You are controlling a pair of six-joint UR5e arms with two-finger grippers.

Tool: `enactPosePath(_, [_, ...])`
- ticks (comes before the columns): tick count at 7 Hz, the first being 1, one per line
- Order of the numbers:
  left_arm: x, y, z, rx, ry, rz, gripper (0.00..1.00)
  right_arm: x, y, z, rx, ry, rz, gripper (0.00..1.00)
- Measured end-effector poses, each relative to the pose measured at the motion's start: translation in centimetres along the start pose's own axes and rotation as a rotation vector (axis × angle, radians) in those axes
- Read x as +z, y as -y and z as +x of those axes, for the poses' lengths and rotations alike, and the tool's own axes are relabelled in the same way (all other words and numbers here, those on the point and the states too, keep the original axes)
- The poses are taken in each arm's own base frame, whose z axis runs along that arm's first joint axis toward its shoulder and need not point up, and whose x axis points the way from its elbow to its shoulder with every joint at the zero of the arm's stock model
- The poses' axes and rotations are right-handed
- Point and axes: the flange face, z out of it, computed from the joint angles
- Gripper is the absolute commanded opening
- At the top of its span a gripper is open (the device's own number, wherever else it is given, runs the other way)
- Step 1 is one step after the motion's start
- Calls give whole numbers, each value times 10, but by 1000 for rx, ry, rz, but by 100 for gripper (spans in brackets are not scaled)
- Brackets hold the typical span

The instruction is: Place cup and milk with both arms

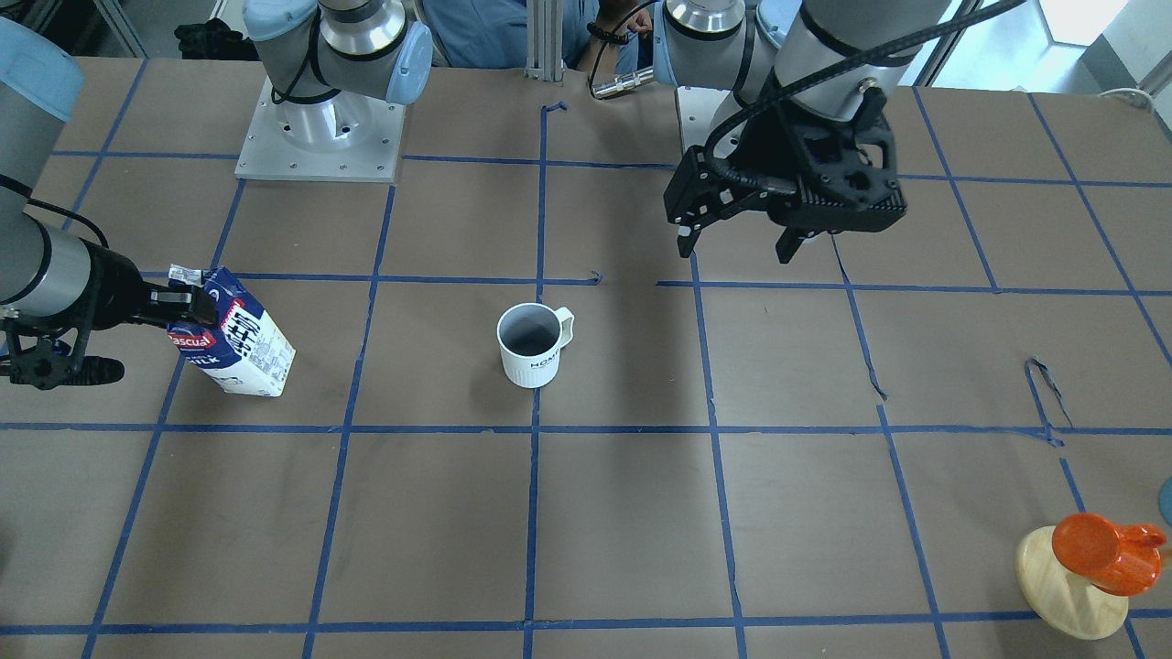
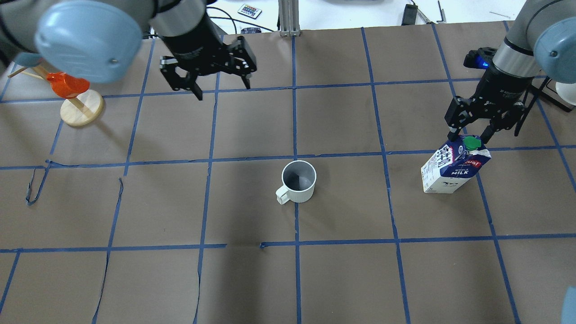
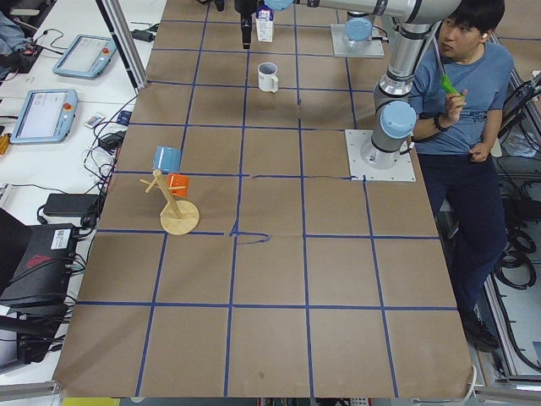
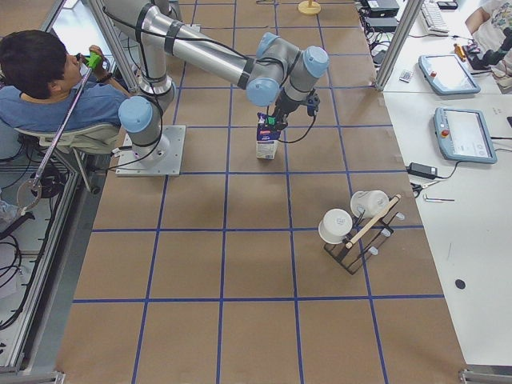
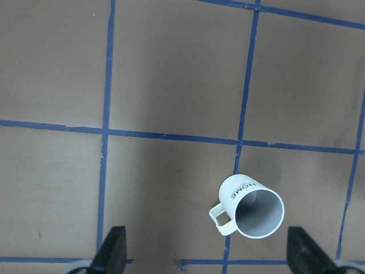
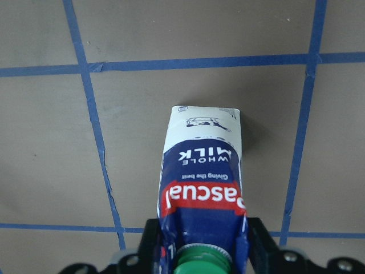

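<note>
The white cup point(image 1: 531, 346) stands upright near the table's middle, handle toward the robot's left; it also shows in the overhead view point(image 2: 298, 181) and the left wrist view point(image 5: 251, 205). My left gripper point(image 1: 737, 247) hangs open and empty well above the table, behind the cup toward the robot's left point(image 2: 222, 87). The milk point(image 2: 454, 168) stands on the table at the robot's right point(image 1: 233, 339). My right gripper point(image 2: 468, 135) is closing on the carton's gable top, a finger on each side by the green cap point(image 6: 202, 260).
An orange cup on a wooden stand point(image 1: 1094, 549) sits at the far corner on the robot's left. A rack with white mugs point(image 4: 356, 228) stands past the milk on the right end. An operator point(image 3: 461, 76) sits behind the arm bases point(image 1: 320, 137).
</note>
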Motion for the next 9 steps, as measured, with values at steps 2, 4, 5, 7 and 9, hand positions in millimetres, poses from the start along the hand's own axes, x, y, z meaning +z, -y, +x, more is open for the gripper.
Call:
enactPosePath(2, [-13,-17,-22,14,35,-1,100,-4,-1,2,1,-20,2,1])
enactPosePath(4, [-19,-11,-44,14,39,4,100,-18,-1,-1,-4,-30,10,0])
enactPosePath(5, [-23,-4,-51,10,38,1,100,-29,-2,-6,-9,-30,16,0])
enactPosePath(7, [-23,7,-51,12,37,-17,100,-42,0,-39,-4,-46,32,0])
enactPosePath(9, [-22,8,-50,18,37,-19,100,-50,1,-85,9,-28,60,0])
